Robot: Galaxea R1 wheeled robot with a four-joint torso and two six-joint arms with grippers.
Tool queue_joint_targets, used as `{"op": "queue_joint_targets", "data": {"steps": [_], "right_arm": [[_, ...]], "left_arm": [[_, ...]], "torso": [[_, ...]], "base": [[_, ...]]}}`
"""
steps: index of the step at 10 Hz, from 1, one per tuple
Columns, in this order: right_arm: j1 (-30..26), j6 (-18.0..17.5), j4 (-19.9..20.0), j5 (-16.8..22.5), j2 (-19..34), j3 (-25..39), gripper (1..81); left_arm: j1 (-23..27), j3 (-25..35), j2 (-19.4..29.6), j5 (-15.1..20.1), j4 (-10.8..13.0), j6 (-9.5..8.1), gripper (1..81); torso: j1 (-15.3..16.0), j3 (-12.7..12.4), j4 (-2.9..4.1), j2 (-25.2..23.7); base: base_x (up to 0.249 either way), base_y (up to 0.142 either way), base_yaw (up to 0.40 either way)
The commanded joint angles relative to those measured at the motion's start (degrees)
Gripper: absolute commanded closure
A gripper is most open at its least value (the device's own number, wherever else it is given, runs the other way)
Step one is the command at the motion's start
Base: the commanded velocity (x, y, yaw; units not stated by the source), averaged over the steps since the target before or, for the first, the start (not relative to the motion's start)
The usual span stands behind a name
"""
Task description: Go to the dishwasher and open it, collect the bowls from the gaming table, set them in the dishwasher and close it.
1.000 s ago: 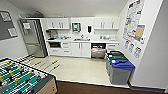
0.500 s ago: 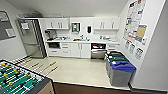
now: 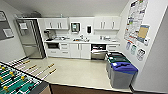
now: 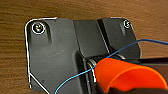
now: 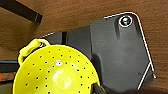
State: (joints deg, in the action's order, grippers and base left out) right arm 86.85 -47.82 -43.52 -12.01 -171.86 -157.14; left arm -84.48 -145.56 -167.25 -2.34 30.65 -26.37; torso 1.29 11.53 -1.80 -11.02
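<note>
Two bowls aboard: orange bowl (image 4: 125, 75), yellow perforated bowl (image 5: 56, 71); jaws' state unclear. View advanced toward open dishwasher (image 3: 98, 51); loading next.

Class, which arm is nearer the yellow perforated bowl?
Right. The yellow perforated bowl sits close against the right arm's wrist; the left arm's wrist has an orange bowl by it instead.
</note>
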Motion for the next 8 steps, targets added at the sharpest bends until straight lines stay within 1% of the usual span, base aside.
{"op": "queue_joint_targets", "data": {"steps": [1, 8], "right_arm": [[-2.8, 0.1, -0.6, 1.5, 0.3, 0.0, 81.1], [-2.7, 0.1, -0.6, 1.5, 0.4, 0.0, 81.1]], "left_arm": [[2.9, 0.4, 0.5, 2.3, -0.4, 0.0, 81.1], [2.9, 0.4, 0.3, 2.3, -0.4, 0.0, 81.1]], "torso": [[0.0, 0.0, 0.0, 0.0], [0.0, 0.0, 0.0, 0.0]], "base": [[0.123, 0.0, 0.0], [0.125, 0.0, 0.0]]}}
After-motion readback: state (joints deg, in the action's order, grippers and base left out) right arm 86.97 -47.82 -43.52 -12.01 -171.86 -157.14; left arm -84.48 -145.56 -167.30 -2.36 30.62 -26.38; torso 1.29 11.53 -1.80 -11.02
